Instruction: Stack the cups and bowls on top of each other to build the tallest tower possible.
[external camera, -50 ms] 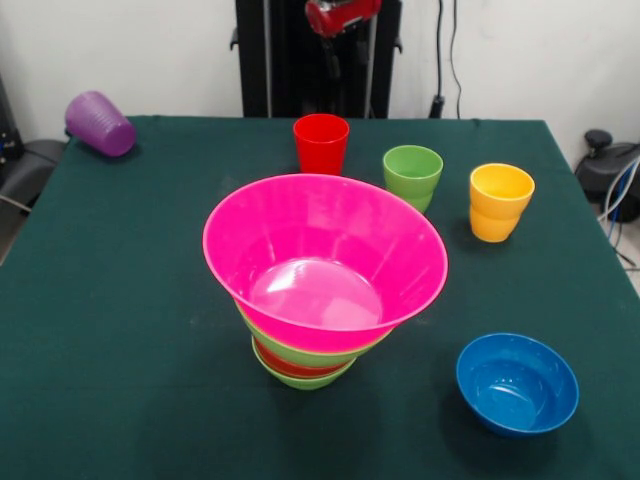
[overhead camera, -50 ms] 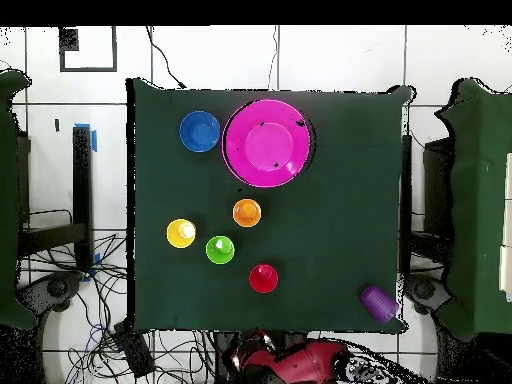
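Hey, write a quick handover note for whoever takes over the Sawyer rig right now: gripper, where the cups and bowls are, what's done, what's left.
Gripper: drawn back high at the table's robot side, holding nothing; it's open.
Tower: four nested bowls, with the pink bowl on top.
Blue bowl: alone on the table, beside the tower.
Red cup, green cup, yellow cup and orange cup: upright and unstacked.
Purple cup: on its side near a table corner.
Done: four bowls stacked.
Left: blue bowl and all five cups.
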Tool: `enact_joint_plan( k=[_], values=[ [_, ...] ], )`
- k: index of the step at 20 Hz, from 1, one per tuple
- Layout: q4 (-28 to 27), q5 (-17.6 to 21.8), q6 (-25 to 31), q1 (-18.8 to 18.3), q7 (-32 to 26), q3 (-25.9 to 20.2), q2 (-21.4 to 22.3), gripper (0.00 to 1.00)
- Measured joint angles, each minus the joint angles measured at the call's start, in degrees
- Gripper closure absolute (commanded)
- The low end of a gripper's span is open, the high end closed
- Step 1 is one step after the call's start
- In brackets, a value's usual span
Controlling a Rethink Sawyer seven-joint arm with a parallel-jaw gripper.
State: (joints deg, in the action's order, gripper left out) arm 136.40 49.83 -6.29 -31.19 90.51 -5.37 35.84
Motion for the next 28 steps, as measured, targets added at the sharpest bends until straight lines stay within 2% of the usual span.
enact_joint_plan(
  k=[6,19,28],
  values=[
    [-1.0,0.0,0.0,0.6,0.0,0.5,-0.8,0.0],
    [-5.4,0.0,0.0,5.8,0.0,4.9,-6.4,0.0],
    [-7.1,0.0,-0.9,7.8,0.0,7.6,-9.4,0.0]
  ],
)
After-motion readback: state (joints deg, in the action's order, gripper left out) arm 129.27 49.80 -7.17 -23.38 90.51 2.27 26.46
